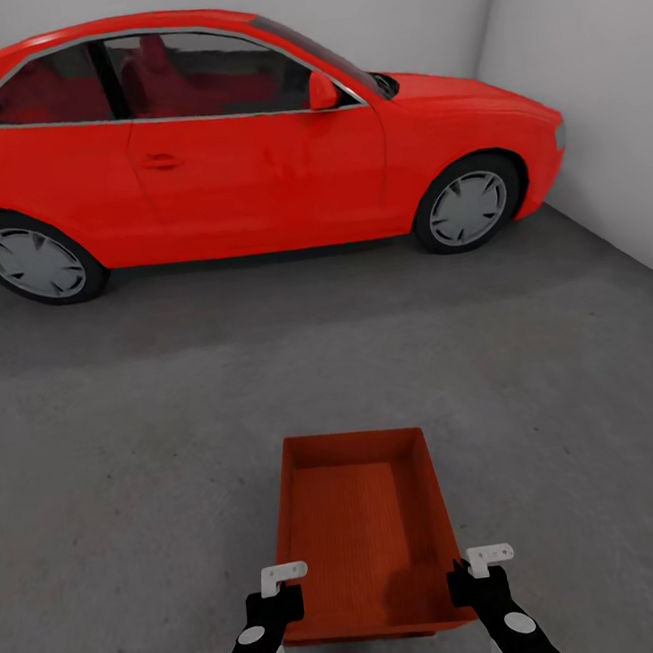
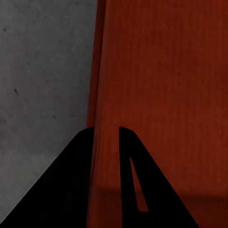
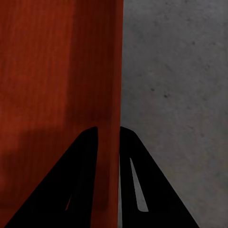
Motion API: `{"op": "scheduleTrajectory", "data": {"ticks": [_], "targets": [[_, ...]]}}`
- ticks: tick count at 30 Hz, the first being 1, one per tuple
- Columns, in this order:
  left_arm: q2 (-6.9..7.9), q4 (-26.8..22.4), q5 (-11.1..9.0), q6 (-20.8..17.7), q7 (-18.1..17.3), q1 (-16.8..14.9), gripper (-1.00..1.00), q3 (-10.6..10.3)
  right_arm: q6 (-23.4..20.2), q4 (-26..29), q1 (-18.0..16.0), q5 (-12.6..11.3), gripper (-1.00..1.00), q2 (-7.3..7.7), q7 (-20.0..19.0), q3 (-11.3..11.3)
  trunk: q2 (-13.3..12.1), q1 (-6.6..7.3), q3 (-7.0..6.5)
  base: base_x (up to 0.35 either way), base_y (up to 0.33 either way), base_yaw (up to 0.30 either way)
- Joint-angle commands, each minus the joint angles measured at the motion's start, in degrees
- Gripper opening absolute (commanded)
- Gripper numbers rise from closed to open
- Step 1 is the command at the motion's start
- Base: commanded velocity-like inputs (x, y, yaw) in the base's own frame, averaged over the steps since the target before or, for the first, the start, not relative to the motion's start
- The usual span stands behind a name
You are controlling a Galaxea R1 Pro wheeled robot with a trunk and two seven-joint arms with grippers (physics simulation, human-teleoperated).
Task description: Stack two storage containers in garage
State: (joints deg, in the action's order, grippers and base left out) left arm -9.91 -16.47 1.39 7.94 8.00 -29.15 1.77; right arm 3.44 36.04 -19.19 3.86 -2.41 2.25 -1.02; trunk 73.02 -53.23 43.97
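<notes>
While both grippers pinch its walls, container (image 1: 359, 524) empty, over garage floor (image 1: 130, 468).

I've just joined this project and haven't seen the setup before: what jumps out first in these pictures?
A big red car fills the far side of the garage, parked side-on against the pale wall. Nearer, an open orange-red box sits over the grey concrete floor, its side walls pinched by the left gripper and right gripper.

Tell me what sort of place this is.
Most likely a garage: a red car parked indoors on a rough grey concrete floor, with bare pale walls close around it.
</notes>
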Motion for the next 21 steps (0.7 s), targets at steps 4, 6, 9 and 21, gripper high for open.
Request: {"op": "scheduleTrajectory", "data": {"ticks": [4, 6, 9, 21], "targets": [[-0.09, -0.4, 0.3, 0.1, -0.1, -0.1, -1.0, 1.0, 0.2, -2.2, 0.0, 0.3, -1.0, -0.05, -0.1, 1.5, 1.6, -0.88, 0.76, 0.0, 0.0, 0.0], [-0.09, -0.4, 0.3, 0.1, -0.1, -0.1, -1.0, 1.0, 0.2, -2.2, 0.0, 0.3, -1.0, -0.05, -0.1, 1.5, 2.4, -1.32, 1.12, 0.0, 0.0, 0.0], [-0.09, -0.4, 0.3, 0.0, -0.1, -0.1, -1.0, 1.0, 0.2, -2.2, 0.0, 0.3, -1.0, -0.03, -0.1, 1.5, 3.6, -1.98, 1.66, 0.0, 0.0, 0.0], [-0.09, -0.4, 0.3, 0.1, -0.1, -0.1, -1.0, 1.0, 0.2, -2.2, 0.0, 0.3, -1.0, -0.05, -0.1, 1.5, 6.5, -3.52, 2.91, 0.0, 0.0, 0.0]]}}
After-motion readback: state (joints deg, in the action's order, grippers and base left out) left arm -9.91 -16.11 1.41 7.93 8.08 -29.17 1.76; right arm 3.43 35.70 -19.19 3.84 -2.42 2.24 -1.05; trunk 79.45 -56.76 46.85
